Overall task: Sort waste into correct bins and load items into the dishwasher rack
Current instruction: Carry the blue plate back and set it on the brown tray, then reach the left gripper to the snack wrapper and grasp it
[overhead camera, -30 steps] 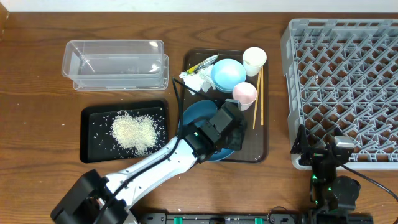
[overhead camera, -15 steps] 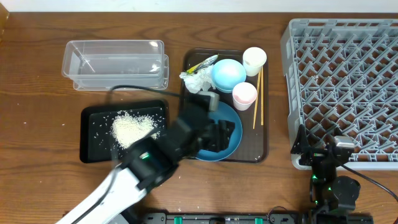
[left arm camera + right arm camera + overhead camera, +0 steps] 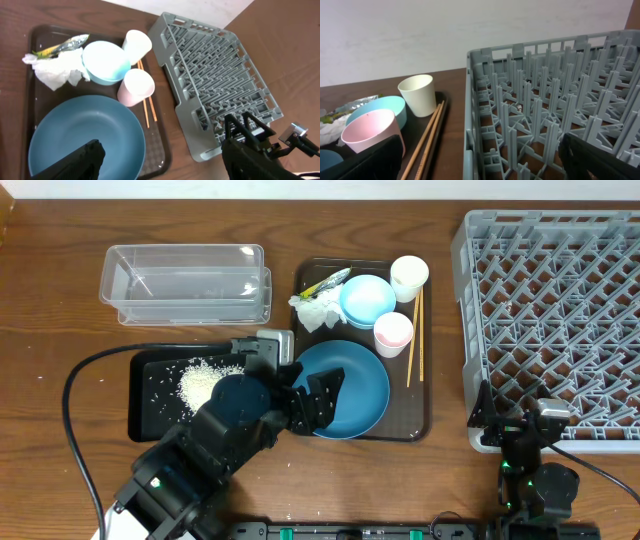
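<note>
Where the tray (image 3: 412, 408) lies, two bowls (image 3: 360, 385) (image 3: 367, 298), two cups (image 3: 409, 277) (image 3: 393, 332)

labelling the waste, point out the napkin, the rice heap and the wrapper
napkin (image 3: 54, 70), left wrist view, crumpled middle
rice heap (image 3: 202, 388), overhead view, middle of the visible pile
wrapper (image 3: 62, 45), left wrist view, mid-length

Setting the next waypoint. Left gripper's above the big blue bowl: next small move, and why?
Probably shift the left gripper toward the napkin: its jaws stand open and empty over the dark-blue bowl, which looks empty, and the napkin is not yet in the clear tub.
</note>
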`<control>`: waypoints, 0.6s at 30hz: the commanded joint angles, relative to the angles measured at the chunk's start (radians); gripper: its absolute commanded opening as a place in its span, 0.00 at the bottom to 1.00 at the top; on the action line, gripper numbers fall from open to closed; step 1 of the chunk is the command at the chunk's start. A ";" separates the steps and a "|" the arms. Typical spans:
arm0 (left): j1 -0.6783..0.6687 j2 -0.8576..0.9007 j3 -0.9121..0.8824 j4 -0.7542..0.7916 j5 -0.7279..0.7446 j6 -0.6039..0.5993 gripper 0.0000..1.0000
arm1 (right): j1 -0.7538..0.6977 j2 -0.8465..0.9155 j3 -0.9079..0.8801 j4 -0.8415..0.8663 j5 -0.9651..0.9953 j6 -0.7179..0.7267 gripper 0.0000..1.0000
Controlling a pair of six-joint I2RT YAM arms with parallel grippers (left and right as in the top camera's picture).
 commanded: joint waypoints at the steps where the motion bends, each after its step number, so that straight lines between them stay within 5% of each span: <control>1: 0.005 0.037 0.042 -0.025 0.043 0.113 0.84 | 0.026 -0.005 -0.001 -0.004 -0.006 0.007 0.99; 12: 0.063 0.640 0.691 -0.665 -0.079 0.334 0.89 | 0.026 -0.005 -0.001 -0.004 -0.006 0.007 0.99; 18: 0.154 0.858 0.861 -0.559 -0.317 0.375 0.91 | 0.026 -0.005 -0.001 -0.004 -0.006 0.007 0.99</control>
